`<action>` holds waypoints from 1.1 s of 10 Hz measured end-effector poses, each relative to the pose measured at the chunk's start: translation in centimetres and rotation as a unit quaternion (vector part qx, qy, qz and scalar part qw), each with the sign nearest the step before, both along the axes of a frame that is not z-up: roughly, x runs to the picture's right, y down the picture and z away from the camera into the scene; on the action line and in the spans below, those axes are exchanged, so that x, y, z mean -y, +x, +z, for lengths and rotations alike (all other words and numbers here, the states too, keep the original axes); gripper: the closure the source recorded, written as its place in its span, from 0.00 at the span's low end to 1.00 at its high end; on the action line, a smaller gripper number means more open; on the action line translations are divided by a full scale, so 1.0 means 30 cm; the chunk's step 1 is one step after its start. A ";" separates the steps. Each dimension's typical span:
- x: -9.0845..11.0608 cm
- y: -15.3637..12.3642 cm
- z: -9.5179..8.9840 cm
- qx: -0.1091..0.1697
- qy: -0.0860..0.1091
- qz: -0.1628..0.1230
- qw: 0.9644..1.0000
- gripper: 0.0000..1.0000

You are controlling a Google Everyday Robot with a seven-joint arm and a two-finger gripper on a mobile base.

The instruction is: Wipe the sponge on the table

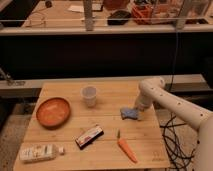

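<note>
While my jaws sit low on the sponge [128, 114], near 1 edge of the tabletop [105, 112], grasping looks underway.
Whether they grip it I cannot tell; next needs steady downward pressure and a sweep across bare bamboo, clear of carrot [126, 149] and cup [89, 95]. Dim room, cluttered bench [100, 15] behind.

The desk [145, 145] is pale bamboo with visible plank seams. The sponge [128, 114] is light blue, and the hand [137, 111] of the white arm [170, 102] is at its right end. The bowl [53, 112] is orange-brown, the cup [89, 95] clear, the carrot [127, 149] orange, the packet [89, 136] dark and the tube [40, 151] whitish.
</note>
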State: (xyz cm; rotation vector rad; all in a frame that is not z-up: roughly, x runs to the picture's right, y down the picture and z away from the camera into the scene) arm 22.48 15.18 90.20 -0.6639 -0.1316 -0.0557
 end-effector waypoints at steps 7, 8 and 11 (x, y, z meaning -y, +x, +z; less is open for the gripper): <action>0.005 -0.048 0.004 0.003 -0.003 -0.008 1.000 1.00; 0.006 -0.075 0.004 0.004 -0.005 -0.011 1.000 1.00; 0.006 -0.107 -0.002 0.007 -0.009 -0.014 1.000 1.00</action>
